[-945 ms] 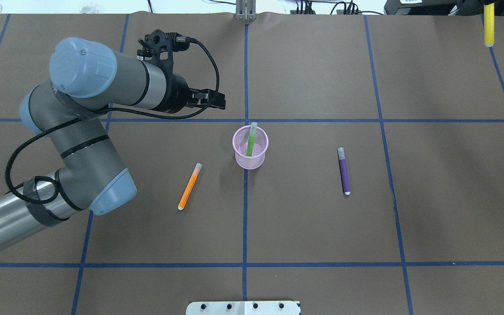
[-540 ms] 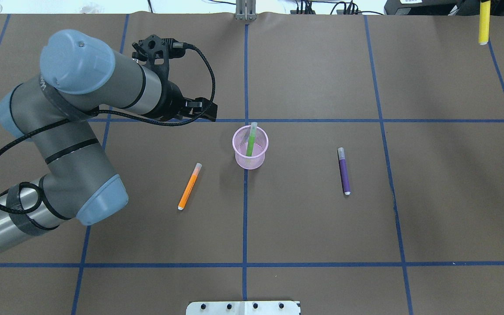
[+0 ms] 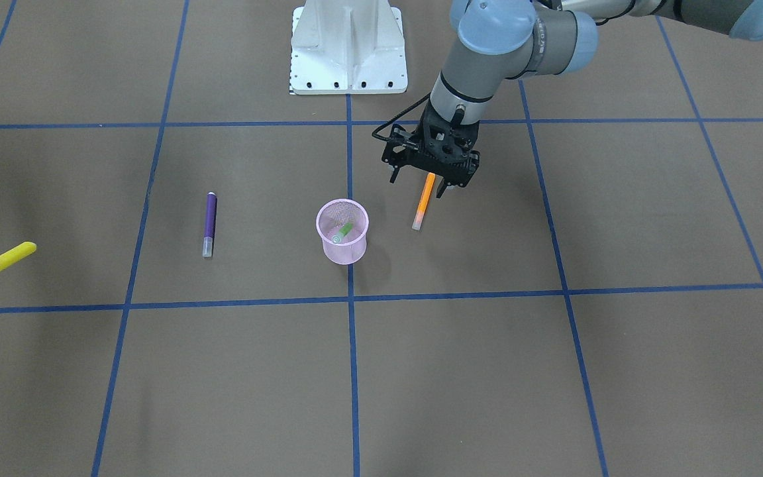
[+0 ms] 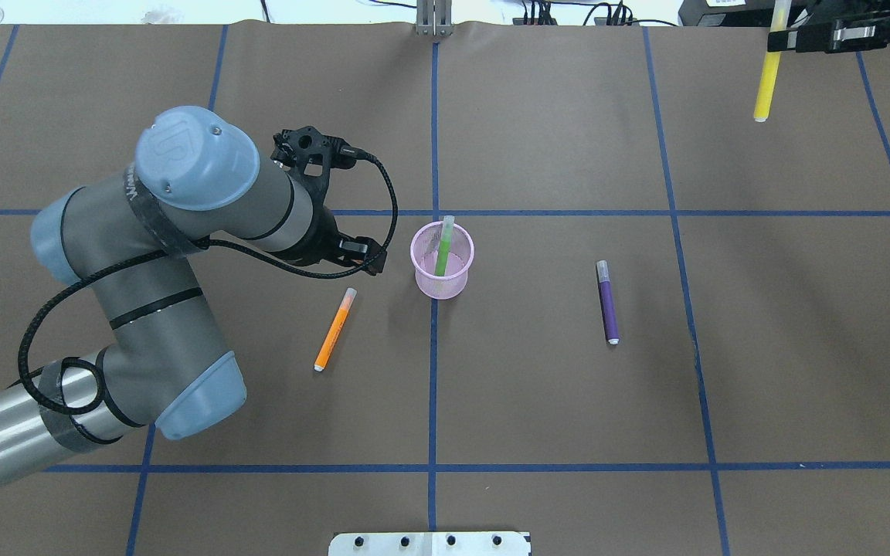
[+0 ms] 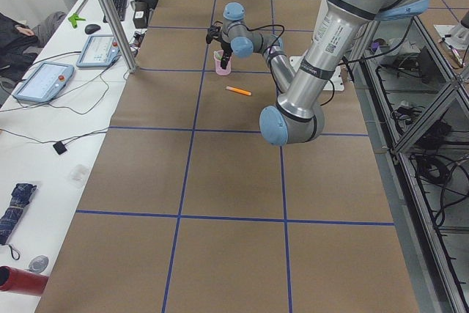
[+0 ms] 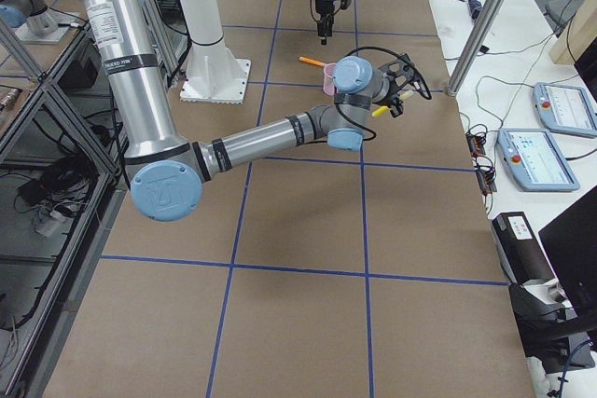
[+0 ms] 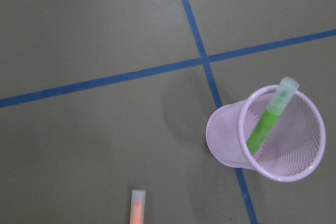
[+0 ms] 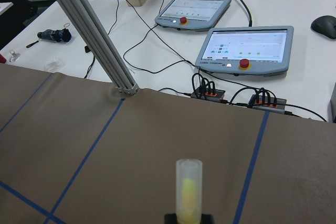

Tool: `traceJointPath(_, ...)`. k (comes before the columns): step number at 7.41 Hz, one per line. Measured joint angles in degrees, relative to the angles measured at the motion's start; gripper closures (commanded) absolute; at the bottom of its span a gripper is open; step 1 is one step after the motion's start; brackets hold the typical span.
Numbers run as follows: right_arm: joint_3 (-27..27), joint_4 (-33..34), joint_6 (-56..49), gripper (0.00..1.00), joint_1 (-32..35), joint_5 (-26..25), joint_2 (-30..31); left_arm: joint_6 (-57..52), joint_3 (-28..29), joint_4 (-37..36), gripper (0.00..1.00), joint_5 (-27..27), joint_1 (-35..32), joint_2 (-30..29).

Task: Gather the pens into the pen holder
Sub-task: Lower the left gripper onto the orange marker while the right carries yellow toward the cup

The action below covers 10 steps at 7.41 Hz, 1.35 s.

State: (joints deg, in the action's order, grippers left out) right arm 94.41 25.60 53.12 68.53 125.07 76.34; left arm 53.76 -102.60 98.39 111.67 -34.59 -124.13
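Note:
The pink mesh pen holder (image 4: 445, 287) stands upright at mid-table, with the green pen (image 4: 442, 251) leaning inside it; both show in the left wrist view (image 7: 231, 140) (image 7: 265, 124). The orange pen (image 4: 334, 330) lies on the table to its left, the purple pen (image 4: 607, 303) to its right. My left gripper (image 3: 419, 185) is open and empty, hovering above the orange pen (image 3: 424, 202), beside the holder (image 3: 345, 252). My right gripper (image 4: 785, 38) is shut on the yellow pen (image 4: 763, 81), held in the air at the far right.
Blue tape lines grid the brown table cover. The white robot base plate (image 4: 429, 543) sits at the near edge and a metal post (image 4: 433, 19) at the far edge. Operator panels (image 8: 247, 48) and cables lie beyond the far edge.
My left gripper has moved from the far side of the holder toward me, to above the orange pen's cap end. My right gripper has carried the yellow pen leftward over the table.

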Motion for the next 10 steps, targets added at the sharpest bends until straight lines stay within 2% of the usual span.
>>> traceJointPath(2,0.2,-5.4,4.0,1.00,-7.0,-8.3,1.2,-1.2,2.5,-0.7,0.13,0.0,1.1,-0.6)
traceJointPath(4,0.5,-7.2,5.6,1.00,-12.1,-14.2,1.4,-3.1,5.2,-0.7,0.09,0.2,1.5,-0.7)
traceJointPath(5,0.6,-7.4,5.9,1.00,-13.9,-16.3,1.2,-3.8,6.3,-0.6,0.04,0.2,1.7,-0.7)
traceJointPath(8,0.7,-7.5,6.0,1.00,-17.7,-20.2,0.5,-3.5,8.4,-0.3,0.05,0.0,2.4,-0.6)
traceJointPath(10,0.7,-7.4,5.9,1.00,-19.0,-21.2,-0.2,-3.3,9.8,-0.3,0.10,0.0,3.1,-0.7)
